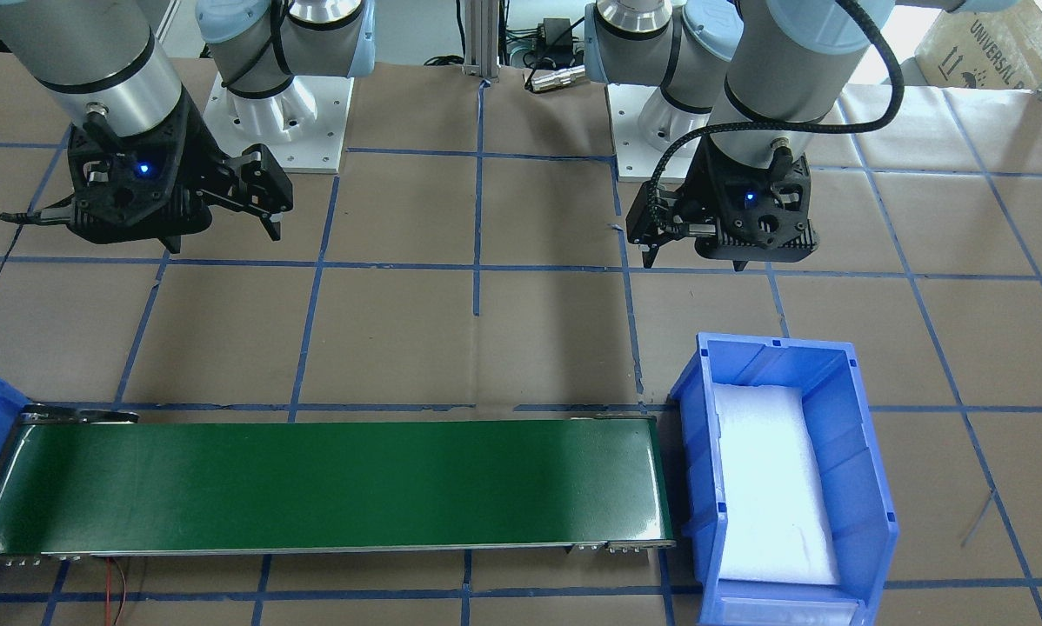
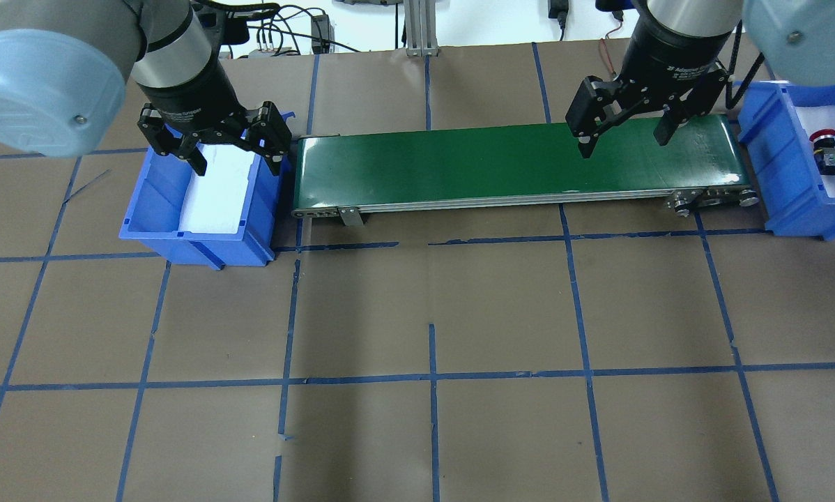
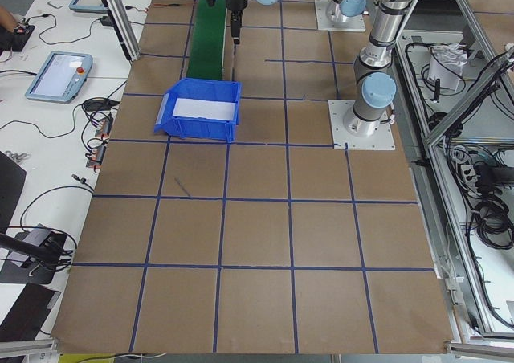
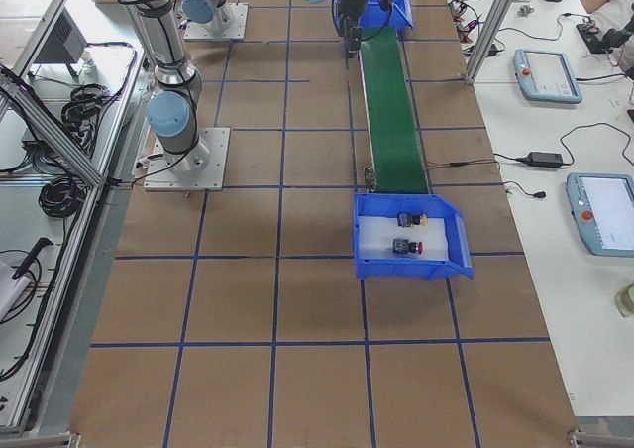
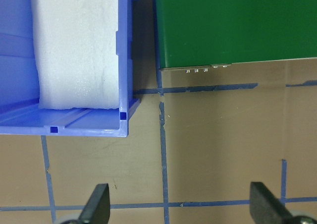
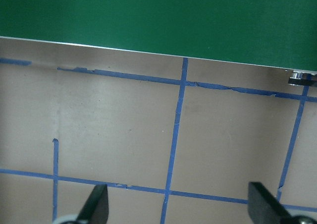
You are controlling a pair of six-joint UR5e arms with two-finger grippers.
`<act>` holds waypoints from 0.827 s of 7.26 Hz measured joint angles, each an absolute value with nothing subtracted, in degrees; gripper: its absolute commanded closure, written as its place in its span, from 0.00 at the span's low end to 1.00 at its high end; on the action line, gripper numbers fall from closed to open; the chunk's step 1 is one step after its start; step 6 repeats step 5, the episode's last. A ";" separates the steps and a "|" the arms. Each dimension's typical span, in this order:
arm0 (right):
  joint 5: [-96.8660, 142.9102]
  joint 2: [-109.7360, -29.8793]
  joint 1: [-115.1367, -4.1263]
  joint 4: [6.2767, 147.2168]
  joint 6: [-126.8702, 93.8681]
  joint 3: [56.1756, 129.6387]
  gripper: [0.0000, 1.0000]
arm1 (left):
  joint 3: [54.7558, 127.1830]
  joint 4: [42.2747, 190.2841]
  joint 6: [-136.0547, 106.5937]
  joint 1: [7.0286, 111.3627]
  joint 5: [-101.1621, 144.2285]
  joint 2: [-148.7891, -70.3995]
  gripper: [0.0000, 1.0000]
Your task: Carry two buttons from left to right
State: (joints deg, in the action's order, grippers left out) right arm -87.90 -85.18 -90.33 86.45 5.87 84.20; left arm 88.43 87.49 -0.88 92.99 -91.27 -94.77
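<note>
Buttons [image 4: 403, 246] on white foam [image 4: 438, 234], right blue bin [image 4: 411, 269]

You have a broad stretch of table [image 2: 501, 307] on the robot's side of the belt [image 2: 515, 164]. The left pincer [image 2: 238, 167] and right pincer [image 2: 624, 145] hang above it, fingers spread wide. The belt lies as a low bar between two blue bins. The left bin [image 2: 154, 202] and right bin [image 2: 787, 202] stand just beside its ends, walls rising higher. Two buttons [image 4: 403, 246] take up part of the right bin's floor.
</note>
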 measured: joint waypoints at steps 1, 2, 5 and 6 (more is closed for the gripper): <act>-87.19 -84.30 -90.56 86.29 0.80 82.92 0.00 | 88.41 87.42 -0.88 92.99 -91.25 -94.92 0.00; -87.01 -83.80 -90.76 85.88 -3.52 81.91 0.00 | 88.38 87.36 -0.88 92.99 -91.21 -95.00 0.00; -87.17 -83.52 -90.87 85.20 -8.41 81.09 0.00 | 88.36 87.28 -0.88 92.99 -91.20 -95.02 0.00; -87.17 -83.52 -90.87 85.20 -8.41 81.09 0.00 | 88.36 87.28 -0.88 92.99 -91.20 -95.02 0.00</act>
